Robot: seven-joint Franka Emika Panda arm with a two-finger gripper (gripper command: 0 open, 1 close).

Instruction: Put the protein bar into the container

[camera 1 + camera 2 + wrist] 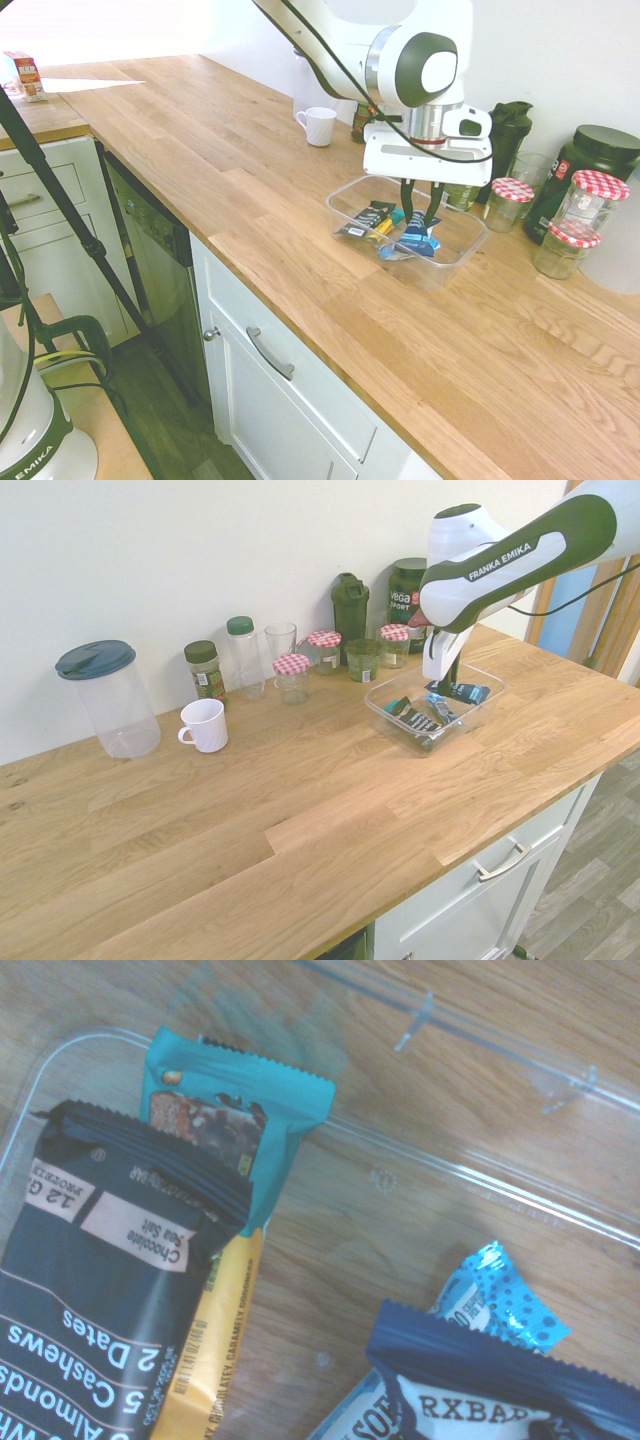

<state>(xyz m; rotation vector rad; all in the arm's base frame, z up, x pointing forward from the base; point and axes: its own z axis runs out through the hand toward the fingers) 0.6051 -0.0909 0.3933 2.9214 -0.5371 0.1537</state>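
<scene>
Your gripper is clamped on the navy RXBAR protein bar. Observe this bar at the clear plastic tray, partly overlapping the light blue wrapped bar. The black-wrapped bar lies inside the tray, beside them.

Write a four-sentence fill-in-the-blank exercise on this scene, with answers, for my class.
1. The navy bar carries the printed name ____.
2. The claw is reaching into a clear ____ container.
3. The mug on the counter is ____.
4. The jars have lids checked in white and ____.

Answers: RXBAR; plastic; white; red.
</scene>
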